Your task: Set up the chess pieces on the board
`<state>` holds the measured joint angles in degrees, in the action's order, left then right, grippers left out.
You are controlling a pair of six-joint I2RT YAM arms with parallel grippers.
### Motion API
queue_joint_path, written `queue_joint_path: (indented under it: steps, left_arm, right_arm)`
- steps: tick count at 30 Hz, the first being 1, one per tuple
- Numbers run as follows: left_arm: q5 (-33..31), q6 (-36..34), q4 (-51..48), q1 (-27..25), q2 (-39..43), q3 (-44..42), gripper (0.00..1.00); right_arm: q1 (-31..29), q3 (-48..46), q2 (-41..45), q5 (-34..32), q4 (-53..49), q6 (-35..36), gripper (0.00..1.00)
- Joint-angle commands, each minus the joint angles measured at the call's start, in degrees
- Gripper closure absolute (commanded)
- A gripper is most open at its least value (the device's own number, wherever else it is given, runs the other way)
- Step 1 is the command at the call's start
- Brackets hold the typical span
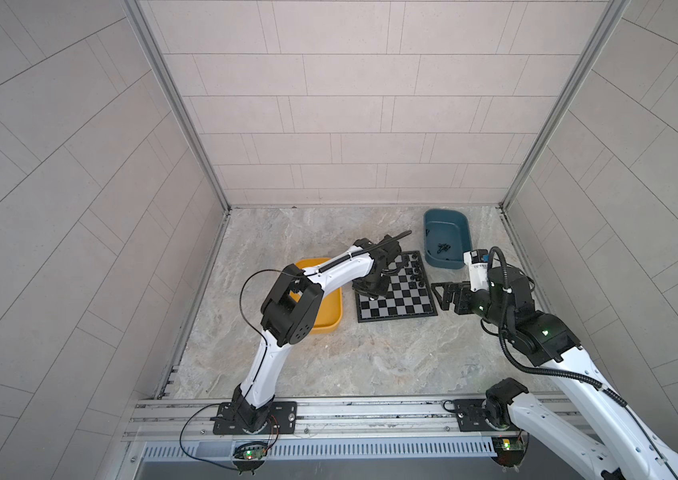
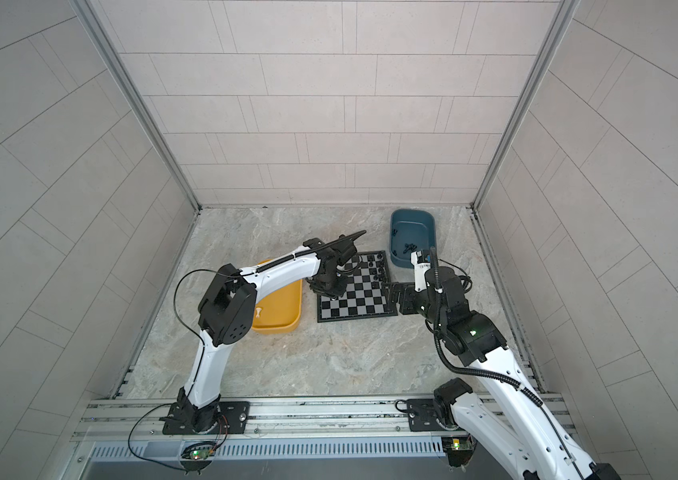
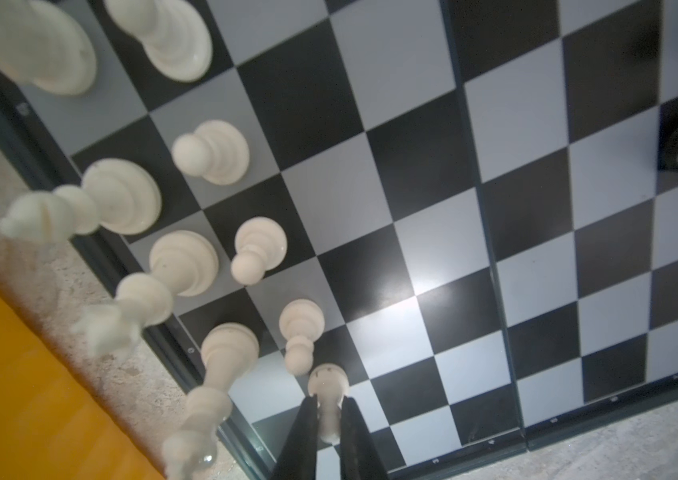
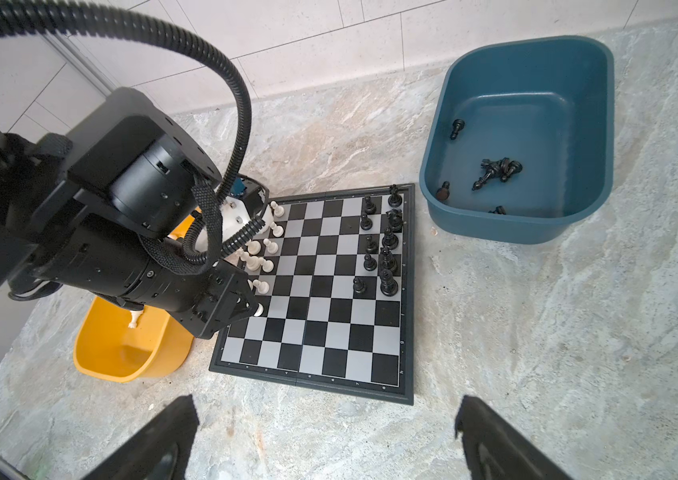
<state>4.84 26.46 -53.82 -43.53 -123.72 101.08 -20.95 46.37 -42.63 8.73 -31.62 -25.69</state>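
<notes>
More than half of the pieces (image 4: 387,262) stand on the board (image 4: 331,328): white along one edge, black opposite. The left fingers (image 3: 308,436) are closed on a white pawn (image 3: 327,386) in its row. The right fingers (image 4: 163,436) are wide open and empty, beside the board. Several black pieces (image 4: 495,168) remain in the teal tray (image 4: 507,232) and one white piece (image 4: 134,320) in the yellow tray (image 4: 96,357).

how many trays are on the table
2. In a top view, a yellow tray sits left of the board. A teal tray sits just past the board's far right corner, with loose black pieces inside.
</notes>
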Motion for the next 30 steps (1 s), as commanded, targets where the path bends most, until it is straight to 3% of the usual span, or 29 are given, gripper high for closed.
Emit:
queue_joint_path:
  steps: [1,23,30]
  left_arm:
    - [-1.34,0.33,-1.04,-0.02,-1.02,1.49,0.83]
    - [-1.95,1.17,-0.58,0.01,-2.75,2.81,0.82]
    - [-0.68,0.98,0.01,-0.07,-0.36,1.62,0.65]
  right_arm:
    - [0.12,-0.49,0.80,-0.56,-1.25,0.25,0.01]
    - [0.21,-0.14,2.29,-0.99,-3.00,-0.25,0.01]
    - [0.21,0.18,2.63,-1.18,-3.10,-0.41,0.01]
